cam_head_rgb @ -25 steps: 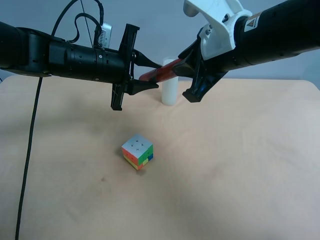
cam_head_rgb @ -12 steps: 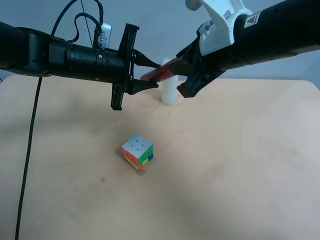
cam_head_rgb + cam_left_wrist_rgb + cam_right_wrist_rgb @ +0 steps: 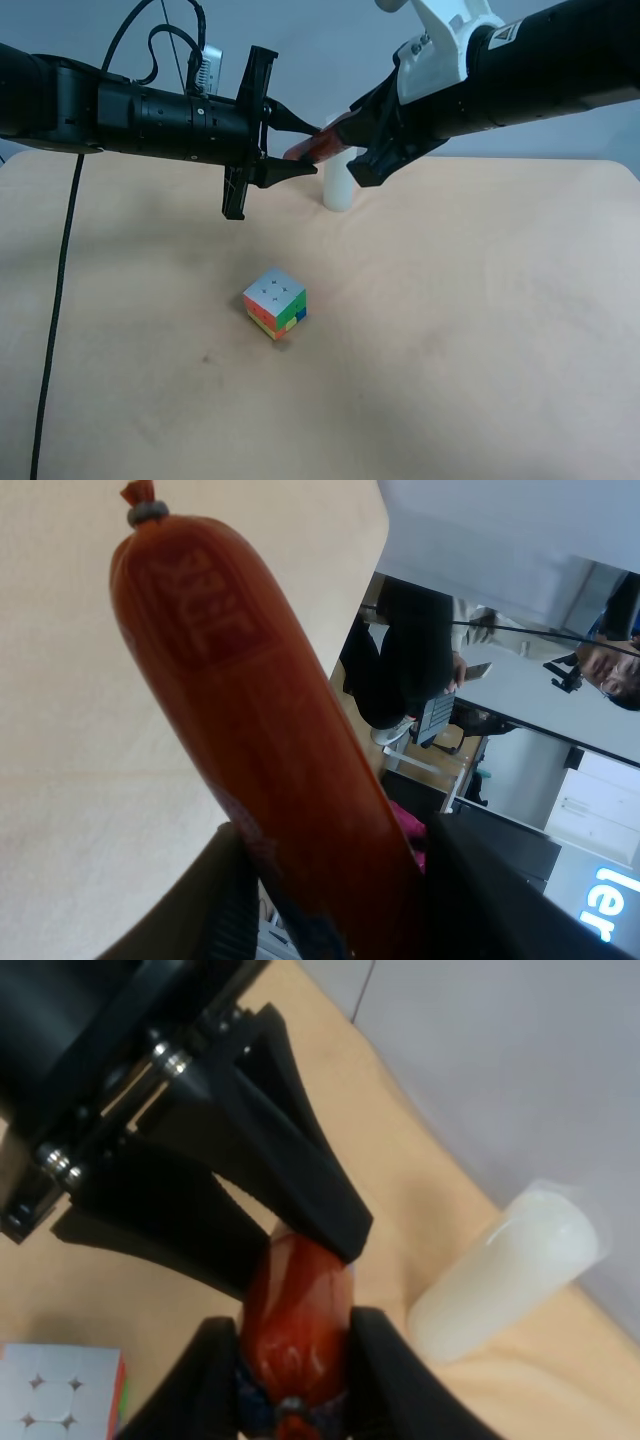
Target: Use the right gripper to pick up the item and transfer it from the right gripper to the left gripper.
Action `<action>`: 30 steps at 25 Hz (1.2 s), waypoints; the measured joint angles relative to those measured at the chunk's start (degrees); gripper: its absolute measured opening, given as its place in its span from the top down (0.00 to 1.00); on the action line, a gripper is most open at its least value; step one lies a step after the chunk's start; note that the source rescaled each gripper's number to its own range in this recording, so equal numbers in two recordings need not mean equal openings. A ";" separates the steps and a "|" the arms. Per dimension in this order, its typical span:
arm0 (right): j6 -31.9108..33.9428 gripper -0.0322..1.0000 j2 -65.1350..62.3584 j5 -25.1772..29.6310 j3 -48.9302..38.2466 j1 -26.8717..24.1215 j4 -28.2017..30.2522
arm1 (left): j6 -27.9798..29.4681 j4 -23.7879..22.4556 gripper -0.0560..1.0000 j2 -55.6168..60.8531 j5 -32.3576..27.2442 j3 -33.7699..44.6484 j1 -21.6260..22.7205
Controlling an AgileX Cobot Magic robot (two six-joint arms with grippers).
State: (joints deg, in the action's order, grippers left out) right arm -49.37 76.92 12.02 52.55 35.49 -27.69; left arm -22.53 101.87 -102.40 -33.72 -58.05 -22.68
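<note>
I've got the item [image 3: 320, 146] bridging both arms: right gripper [image 3: 295, 1380] clamps one end, left gripper [image 3: 338, 900] pinches the other.

On my feed a multicoloured puzzle cube [image 3: 275, 304] sits on the pale tabletop [image 3: 480, 330], its whitish face up and one corner turned toward the high camera. A white cylinder [image 3: 338, 185] stands upright toward the far edge, well apart from the cube. Past the tabletop's edge I can make out a person in dark clothes [image 3: 405, 650].
</note>
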 joint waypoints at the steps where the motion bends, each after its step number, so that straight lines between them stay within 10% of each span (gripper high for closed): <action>1: 0.00 0.97 0.00 0.00 0.00 0.00 -0.13 | 0.00 0.00 0.83 0.00 0.00 0.00 0.00; 9: 0.00 0.92 0.00 0.00 0.00 0.00 -0.29 | 0.00 0.00 0.83 0.00 0.00 0.00 0.00; 15: 0.05 0.17 -0.17 -4.20 0.11 0.00 -1.73 | -1.09 -2.40 0.95 0.00 0.93 0.10 0.00; 17: 0.05 0.06 -0.17 -4.79 0.11 0.00 -2.36 | -1.14 -2.46 0.95 0.00 0.70 0.10 0.00; 30: 2.68 0.00 -1.72 -5.03 0.11 0.00 -2.81 | -4.27 -2.62 0.95 0.00 -1.56 0.10 0.00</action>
State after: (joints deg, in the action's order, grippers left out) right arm -46.70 75.21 7.00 52.66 35.49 -30.50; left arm -26.80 99.24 -102.40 -35.28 -57.95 -22.68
